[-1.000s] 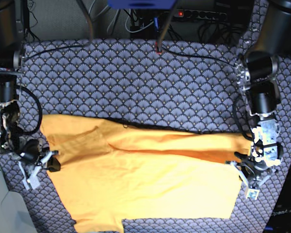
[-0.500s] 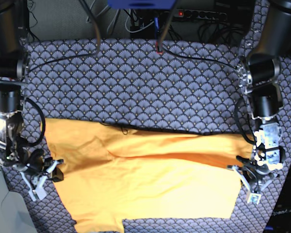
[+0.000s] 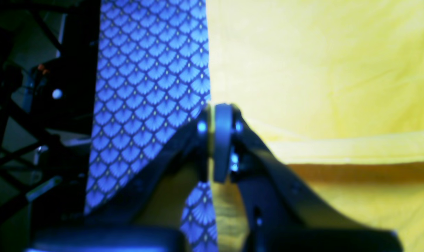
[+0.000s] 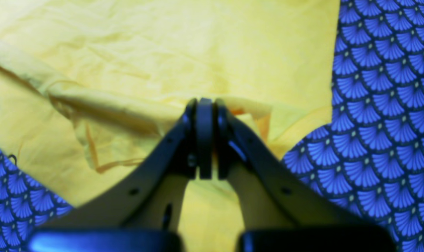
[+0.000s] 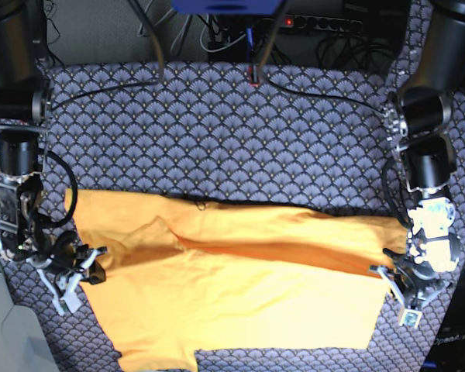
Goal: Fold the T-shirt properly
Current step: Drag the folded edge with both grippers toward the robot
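The yellow-orange T-shirt (image 5: pixel 232 302) lies across the front half of the table, its far part folded over toward the front. My left gripper (image 5: pixel 395 279) is at the shirt's right edge; in the left wrist view (image 3: pixel 219 140) its jaws are shut on the edge of the cloth (image 3: pixel 320 70). My right gripper (image 5: pixel 85 271) is at the shirt's left side; in the right wrist view (image 4: pixel 204 115) it is shut on a bunched fold of the shirt (image 4: pixel 162 45). Both grippers are raised a little way above the table.
The table is covered by a blue-grey fan-patterned cloth (image 5: pixel 217 132). Black cables (image 5: pixel 294 87) run along its back, with a power strip (image 5: pixel 318 23) behind. In the left wrist view the table edge and a dark frame (image 3: pixel 40 105) are close to my left gripper.
Both grippers have moved a little toward the front of the table with the cloth held. The shirt's folded far edge has shifted frontward with them.
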